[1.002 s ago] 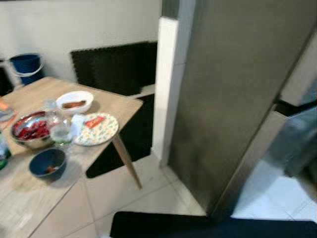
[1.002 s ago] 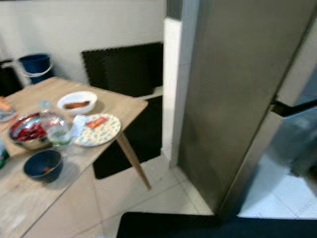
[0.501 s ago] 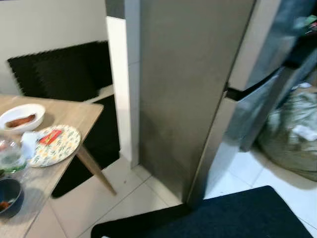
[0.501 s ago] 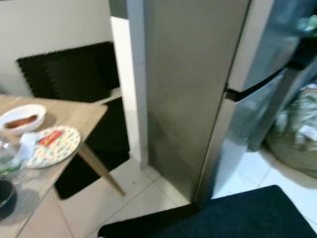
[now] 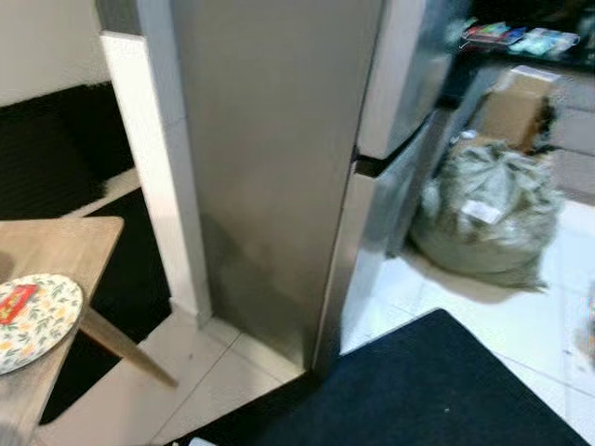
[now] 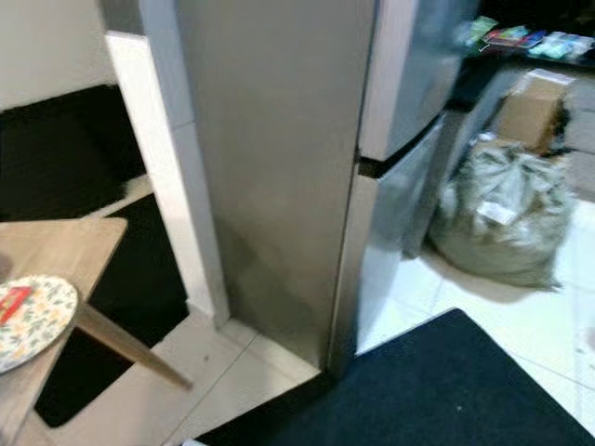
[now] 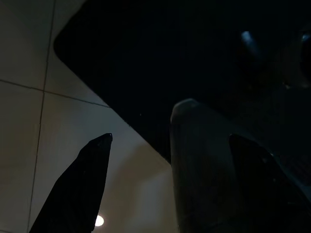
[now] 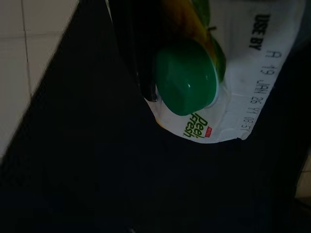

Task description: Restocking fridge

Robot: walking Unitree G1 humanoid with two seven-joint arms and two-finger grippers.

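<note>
Fridge (image 5: 279,158) steel takes up the middle of the room ahead, a tall grey cabinet with both doors shut, the upper door meeting the lower at a dark seam on its right side. A white pillar (image 5: 153,177) stands against its left flank. On the floor before it lies a dark mat (image 5: 418,390) on pale tiles. To the right of the fridge, on the far side of the mat, sits a bulging grey-green sack (image 5: 488,214), tied up so its contents cannot be seen, and behind it a brown cardboard box (image 5: 516,107), its flaps closed. At the near left the corner of a wooden table (image 5: 56,251) juts in, carrying a flowered plate (image 5: 37,321) with a small red packet (image 5: 11,303) lying on it.

Down low, the right gripper (image 8: 146,73) holds a white juice carton (image 8: 238,73) above the dark mat; the carton has a round green cap, fruit printed beside it, green brand lettering and a use-by date along its folded top edge. One black finger (image 8: 131,53) presses against the carton just beside the cap, so the pincer is closed on it. The left gripper (image 7: 180,184) hangs over the edge of the mat and the tiles, its fingers spread well apart and holding nothing.
</note>
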